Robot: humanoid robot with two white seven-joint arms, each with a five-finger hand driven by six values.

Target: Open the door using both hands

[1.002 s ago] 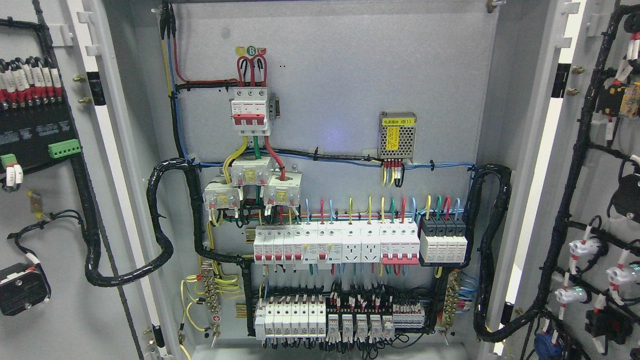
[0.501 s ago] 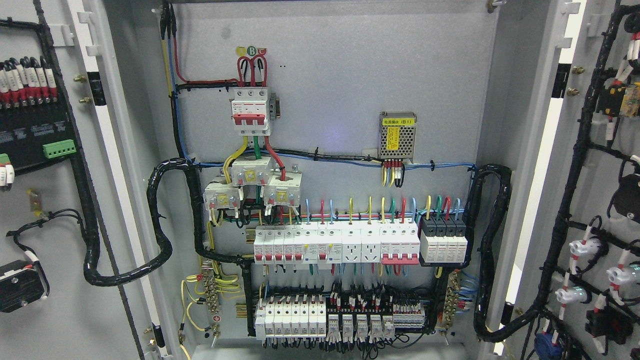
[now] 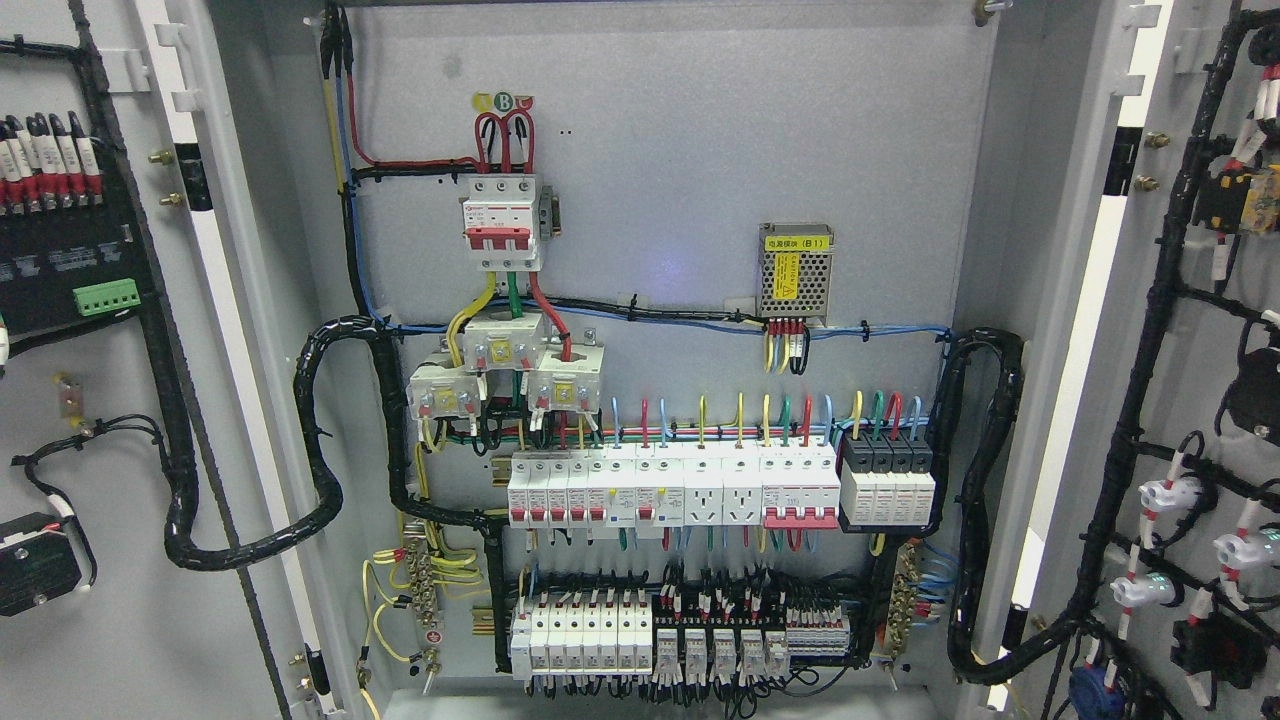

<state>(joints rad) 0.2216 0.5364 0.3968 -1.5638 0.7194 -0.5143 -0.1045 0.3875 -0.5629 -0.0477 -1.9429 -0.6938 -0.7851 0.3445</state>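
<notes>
A: What fills the view?

B: An electrical cabinet with both doors swung wide. The left door stands at the left edge, its inner face carrying black modules, a green terminal block and a thick black cable loom that loops into the cabinet. The right door stands at the right edge, hung with black wiring and white lamp backs.

A: And between them?

B: The grey back panel. A red-and-white main breaker sits up high, a small meshed power supply to its right, then a row of white breakers below, and a second row of terminals near the bottom.

A: The room beyond?

B: Hidden; the cabinet covers everything.

A: The robot's hands?

B: Neither hand nor arm shows, so I cannot tell how their fingers stand or whether they hold anything.

A: Anything cut off?

B: Both doors run past the frame's sides, and the small labels are too fine to read.
</notes>
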